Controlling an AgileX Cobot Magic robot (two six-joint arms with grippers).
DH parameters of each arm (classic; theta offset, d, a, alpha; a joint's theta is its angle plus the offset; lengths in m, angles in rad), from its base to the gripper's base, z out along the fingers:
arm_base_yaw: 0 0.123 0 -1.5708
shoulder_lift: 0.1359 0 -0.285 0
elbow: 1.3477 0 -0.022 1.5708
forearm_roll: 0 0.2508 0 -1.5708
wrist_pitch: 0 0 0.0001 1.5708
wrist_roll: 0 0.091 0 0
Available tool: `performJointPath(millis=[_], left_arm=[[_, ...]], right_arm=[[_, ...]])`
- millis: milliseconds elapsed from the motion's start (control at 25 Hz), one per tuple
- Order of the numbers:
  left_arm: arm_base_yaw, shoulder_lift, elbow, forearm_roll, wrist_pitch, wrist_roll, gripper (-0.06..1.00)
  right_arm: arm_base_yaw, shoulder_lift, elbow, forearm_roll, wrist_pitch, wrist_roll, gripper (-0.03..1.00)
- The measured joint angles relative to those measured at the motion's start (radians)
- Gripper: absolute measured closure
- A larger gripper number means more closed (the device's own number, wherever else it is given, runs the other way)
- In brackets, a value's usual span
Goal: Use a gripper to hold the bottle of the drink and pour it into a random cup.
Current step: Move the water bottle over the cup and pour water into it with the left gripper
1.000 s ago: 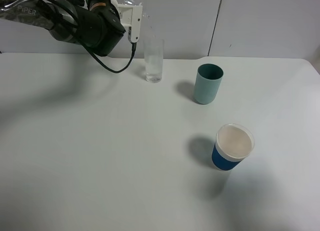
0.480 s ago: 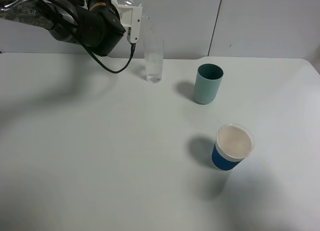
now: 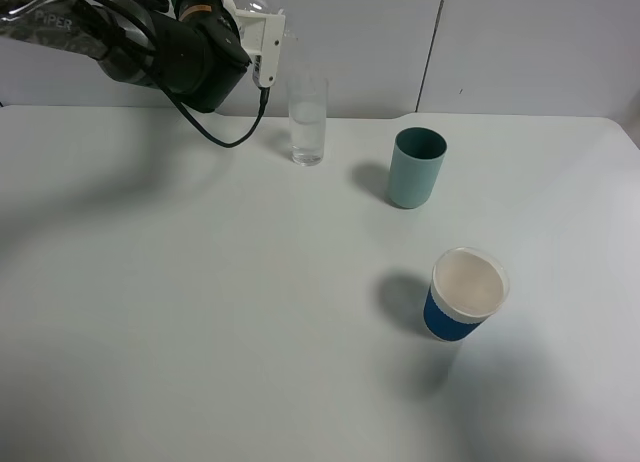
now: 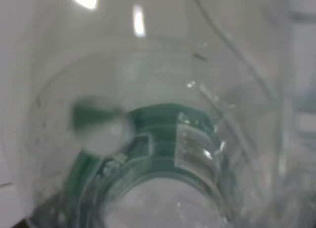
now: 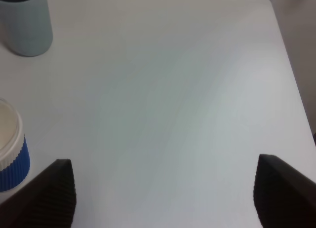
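- A small clear plastic bottle (image 4: 163, 122) with a green label and white print sits so close to the left wrist camera that it fills that view. Its curved wall and clear liquid are blurred.
- The white plastic left gripper (image 3: 265, 44), on a thick black arm with black cables, has its jaws clamped on the bottle. It holds the bottle in the air above the far left part of the table.
- From the high camera the bottle is almost wholly hidden behind the gripper and arm, so its tilt cannot be told.
- A tall, narrow, straight-sided clear glass (image 3: 307, 120) stands upright on the table just to the right of the left gripper and lower than it. It does not touch the gripper.
- An opaque teal-green cup (image 3: 416, 168) stands further right, well apart from the glass.
- A white paper cup with a blue sleeve (image 3: 467, 294) stands nearer the front of the table, on the right side.
- The right gripper (image 5: 165, 198) shows two black fingertips (image 5: 54, 188) spread wide over bare table, with nothing between them.
- The table (image 3: 200, 312) is plain white, and a pale panelled wall (image 3: 520, 42) stands behind it.
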Motion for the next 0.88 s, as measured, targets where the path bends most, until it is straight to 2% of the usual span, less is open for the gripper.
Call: performJointPath(millis=[600,880], left_arm=[[0.000,0.000,0.000,0.003,-0.003,0.050,0.40],[0.000,0.000,0.000,0.022,-0.003,0.103,0.40]], right_arm=[[0.000,0.000,0.000,-0.027,0.000,0.000,0.23],[0.000,0.000,0.000,-0.027,0.000,0.000,0.23]])
